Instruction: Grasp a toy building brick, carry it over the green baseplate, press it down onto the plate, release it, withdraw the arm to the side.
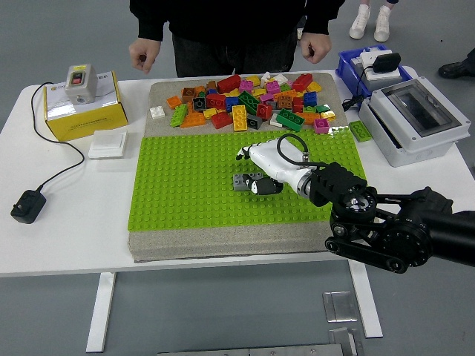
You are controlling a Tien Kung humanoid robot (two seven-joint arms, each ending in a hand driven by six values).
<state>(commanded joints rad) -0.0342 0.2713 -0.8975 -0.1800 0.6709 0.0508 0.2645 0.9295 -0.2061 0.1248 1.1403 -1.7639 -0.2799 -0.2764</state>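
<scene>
- The right hand (256,169), white-shelled on a black arm, is reaching in from the lower right over the green plate (185,185).
- Its fingers (257,185) are curling down above the right end of a grey brick (240,181), clear of the plate.
- The grey brick is sitting on the plate, near the plate's middle.
- A black cable (291,152) is looping over the back of the hand.
- The plate is lying on a grey mat (215,247), which is showing as a strip along the plate's near edge.
- A pile of bricks (249,100) in red, orange, yellow, green, blue and pink is lying on the mat just beyond the plate's far edge.
- A lone green brick (361,130) is resting on the table (67,222) off the plate's far right corner.
- A grey box (414,119) with a clear lid is standing right of the plate, with a blue bin (353,65) behind it.
- A yellow box (83,110) carrying a grey switch (79,81) is standing left of the plate, near a white pad (108,144).
- A black plug (27,205) on a cable is lying further left.
- A person in black is standing beyond the plate, both hands (142,53) hanging clear of the table.
</scene>
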